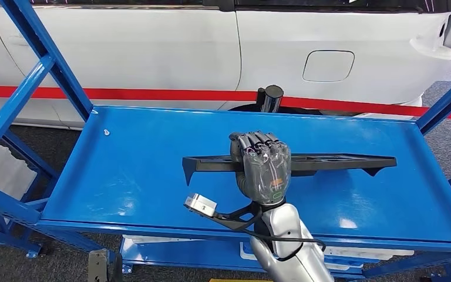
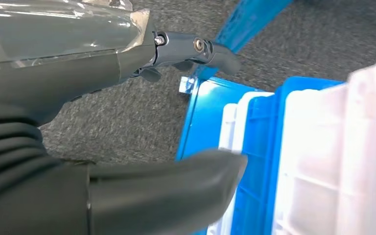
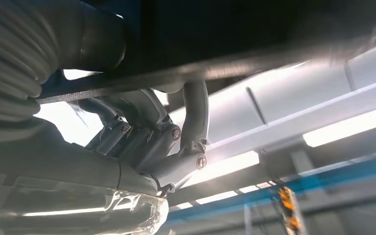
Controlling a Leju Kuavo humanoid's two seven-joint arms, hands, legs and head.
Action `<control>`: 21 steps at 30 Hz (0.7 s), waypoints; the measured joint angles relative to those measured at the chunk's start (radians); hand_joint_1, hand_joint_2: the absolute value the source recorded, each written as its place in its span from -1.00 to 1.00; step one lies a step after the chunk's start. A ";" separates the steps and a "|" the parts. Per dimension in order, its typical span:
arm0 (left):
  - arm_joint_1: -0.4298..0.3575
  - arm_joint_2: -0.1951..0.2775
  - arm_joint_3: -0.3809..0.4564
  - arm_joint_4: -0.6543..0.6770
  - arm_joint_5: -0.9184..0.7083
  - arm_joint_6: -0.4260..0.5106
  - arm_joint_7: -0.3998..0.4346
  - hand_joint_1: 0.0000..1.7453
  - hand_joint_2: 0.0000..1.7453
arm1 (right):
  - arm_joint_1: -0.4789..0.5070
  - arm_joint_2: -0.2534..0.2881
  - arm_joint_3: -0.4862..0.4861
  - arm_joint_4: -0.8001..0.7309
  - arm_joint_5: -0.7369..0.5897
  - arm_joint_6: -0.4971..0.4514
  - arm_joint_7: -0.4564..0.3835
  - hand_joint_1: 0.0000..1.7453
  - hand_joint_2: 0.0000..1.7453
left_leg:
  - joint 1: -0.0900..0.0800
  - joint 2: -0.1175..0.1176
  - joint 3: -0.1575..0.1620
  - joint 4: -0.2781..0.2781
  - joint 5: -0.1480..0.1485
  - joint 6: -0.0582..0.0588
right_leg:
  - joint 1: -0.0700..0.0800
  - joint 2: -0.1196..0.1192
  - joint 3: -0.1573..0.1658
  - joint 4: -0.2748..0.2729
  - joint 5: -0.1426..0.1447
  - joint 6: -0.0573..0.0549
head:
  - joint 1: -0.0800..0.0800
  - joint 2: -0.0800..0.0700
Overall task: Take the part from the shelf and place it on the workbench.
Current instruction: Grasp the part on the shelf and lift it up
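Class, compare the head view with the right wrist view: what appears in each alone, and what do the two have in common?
Head view alone: the blue shelf, the white car behind it, and the whole long black part lying across the shelf.
Right wrist view alone: the fingers from the side, curled around the dark part.
Both share: the right hand gripping the part.

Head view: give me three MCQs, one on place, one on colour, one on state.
1. Where is the part?
A. on the floor
B. on the blue shelf
C. on the car

2. What colour is the part?
A. black
B. white
C. red

3. What is the right hand doing?
A. hanging clear of the shelf
B. holding a white bin
C. gripping the part

Key: 1 B, it lies across the shelf; 2 A, dark against the blue; 3 C, the fingers wrap over its middle.
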State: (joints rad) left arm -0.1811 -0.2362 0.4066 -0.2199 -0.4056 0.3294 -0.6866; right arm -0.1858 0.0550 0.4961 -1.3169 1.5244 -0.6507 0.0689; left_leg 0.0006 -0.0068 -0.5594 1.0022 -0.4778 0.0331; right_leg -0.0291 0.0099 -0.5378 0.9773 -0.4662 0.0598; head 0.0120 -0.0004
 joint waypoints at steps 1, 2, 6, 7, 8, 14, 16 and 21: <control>-0.004 0.000 0.000 0.000 -0.006 0.003 -0.002 -1.00 1.00 | -0.005 -0.007 -0.013 -0.014 -0.001 0.011 -0.015 1.00 1.00 | 0.000 0.000 0.000 0.000 0.000 0.000 | 0.000 0.000 0.000 0.000 0.000 0.000 | 0.000 0.000; -0.008 -0.001 0.001 -0.001 -0.011 0.003 -0.003 -1.00 1.00 | -0.011 -0.014 -0.027 -0.025 -0.002 0.020 -0.028 1.00 1.00 | 0.000 0.000 0.000 0.000 0.000 0.000 | 0.000 0.000 0.000 0.000 0.000 0.000 | 0.000 0.000; -0.023 -0.002 0.000 -0.001 -0.020 -0.074 0.007 -1.00 -1.00 | -0.041 -0.038 -0.083 -0.048 -0.010 0.043 -0.071 1.00 1.00 | 0.000 0.000 0.001 0.000 0.000 0.000 | 0.000 0.000 0.001 0.000 0.000 0.000 | 0.000 0.000; -0.026 -0.003 0.000 -0.001 -0.024 -0.096 0.010 -1.00 -1.00 | -0.048 -0.045 -0.095 -0.051 -0.013 0.050 -0.077 1.00 1.00 | 0.000 0.000 0.001 0.000 0.000 0.000 | 0.000 0.000 0.001 0.000 0.001 0.000 | 0.000 0.000; -0.029 -0.004 -0.001 -0.001 -0.027 -0.109 0.013 -1.00 -1.00 | -0.054 -0.051 -0.103 -0.053 -0.015 0.056 -0.081 1.00 1.00 | 0.000 0.000 0.001 0.000 0.000 0.000 | 0.000 0.000 0.001 0.000 0.001 0.000 | 0.000 0.000; -0.047 -0.006 -0.012 -0.002 -0.045 -0.143 0.043 -1.00 -1.00 | -0.085 -0.091 -0.146 -0.073 -0.077 0.112 -0.109 1.00 1.00 | 0.000 0.000 0.001 0.001 0.000 0.000 | 0.000 0.000 0.001 0.000 0.001 0.001 | 0.000 0.000; -0.058 -0.006 -0.017 -0.007 -0.050 -0.151 0.062 -1.00 -1.00 | -0.108 -0.110 -0.165 -0.087 -0.143 0.150 -0.130 1.00 1.00 | 0.000 0.001 0.001 0.001 0.000 0.000 | 0.000 0.000 0.001 0.000 0.001 0.001 | 0.000 0.000; -0.060 -0.005 -0.016 -0.010 -0.045 -0.153 0.063 -1.00 -1.00 | -0.124 -0.113 -0.168 -0.095 -0.181 0.162 -0.138 1.00 1.00 | 0.000 0.000 0.001 0.000 0.000 0.000 | 0.000 0.000 0.001 0.000 0.001 0.001 | 0.000 0.000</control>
State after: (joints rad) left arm -0.2408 -0.2411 0.3902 -0.2299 -0.4502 0.1760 -0.6237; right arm -0.3101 -0.0583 0.3283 -1.4123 1.3432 -0.4888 -0.0688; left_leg 0.0008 -0.0070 -0.5587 1.0027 -0.4777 0.0333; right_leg -0.0289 0.0101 -0.5368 0.9777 -0.4657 0.0604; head 0.0119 -0.0004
